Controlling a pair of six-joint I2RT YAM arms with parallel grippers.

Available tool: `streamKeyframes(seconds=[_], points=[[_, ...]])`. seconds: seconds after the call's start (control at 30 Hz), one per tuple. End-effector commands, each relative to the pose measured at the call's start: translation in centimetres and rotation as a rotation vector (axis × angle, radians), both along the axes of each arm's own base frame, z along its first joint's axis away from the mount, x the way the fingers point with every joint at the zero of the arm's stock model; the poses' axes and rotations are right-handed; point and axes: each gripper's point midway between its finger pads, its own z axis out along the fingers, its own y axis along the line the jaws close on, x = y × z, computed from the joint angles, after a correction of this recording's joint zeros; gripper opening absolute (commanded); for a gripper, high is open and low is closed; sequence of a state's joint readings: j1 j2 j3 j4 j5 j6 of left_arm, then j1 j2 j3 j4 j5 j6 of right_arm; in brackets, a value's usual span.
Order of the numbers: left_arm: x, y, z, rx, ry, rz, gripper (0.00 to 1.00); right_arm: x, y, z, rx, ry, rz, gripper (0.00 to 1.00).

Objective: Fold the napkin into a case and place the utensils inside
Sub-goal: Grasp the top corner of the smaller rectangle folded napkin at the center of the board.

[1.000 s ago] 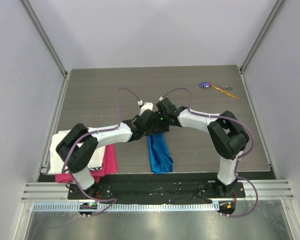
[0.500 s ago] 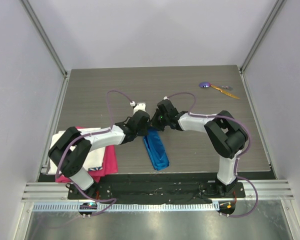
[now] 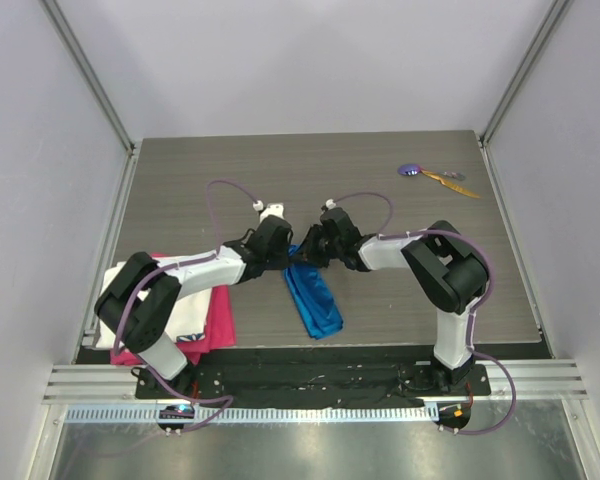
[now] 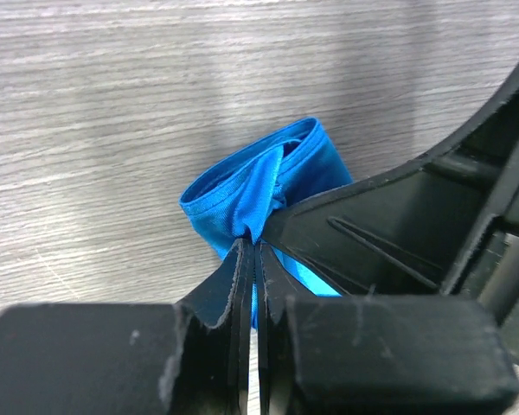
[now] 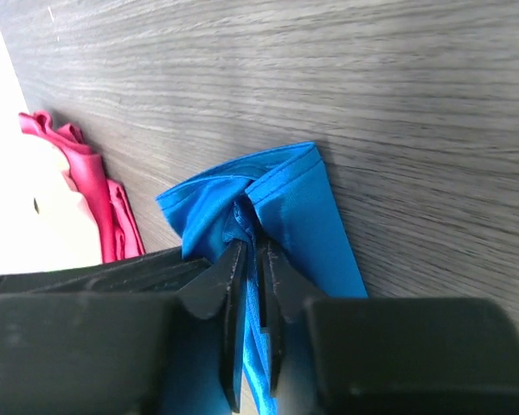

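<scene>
Left pincer (image 4: 253, 251) and right pincer (image 5: 253, 251) each pinch the far end of the bright blue shiny fabric napkin (image 3: 316, 303), best laid down together, edges square, before release.

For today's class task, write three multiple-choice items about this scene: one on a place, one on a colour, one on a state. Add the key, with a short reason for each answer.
1. Where do the utensils lie?
A. on the pink cloth
B. at the far right of the table
C. under the white cloth

2. What colour is the napkin?
A. white
B. pink
C. blue

3. What is the state of the left gripper?
A. wide open above the table
B. shut on a utensil
C. shut on a bunched end of the napkin

Key:
1 B, they rest on bare wood near the far right corner.
2 C, both wrist views show bright blue fabric.
3 C, the left wrist view shows it closed with blue fabric pinched in it.
</scene>
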State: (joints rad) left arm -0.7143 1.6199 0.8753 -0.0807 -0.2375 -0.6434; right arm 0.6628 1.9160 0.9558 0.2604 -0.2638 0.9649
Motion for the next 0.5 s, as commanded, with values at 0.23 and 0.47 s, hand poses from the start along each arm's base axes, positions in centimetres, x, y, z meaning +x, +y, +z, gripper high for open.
streamKeyframes(seconds=[0.23,0.47], points=[[1.0,0.3,1.9,-0.004,-0.009,0.026,0.19,-0.6,-0.6,2.1,-0.076,-0.077,0.117,0.28],[1.6,0.0,2.0,0.018,-0.005,0.023,0.26,-0.1,0.1,2.0,-0.061,-0.085,0.139,0.1]])
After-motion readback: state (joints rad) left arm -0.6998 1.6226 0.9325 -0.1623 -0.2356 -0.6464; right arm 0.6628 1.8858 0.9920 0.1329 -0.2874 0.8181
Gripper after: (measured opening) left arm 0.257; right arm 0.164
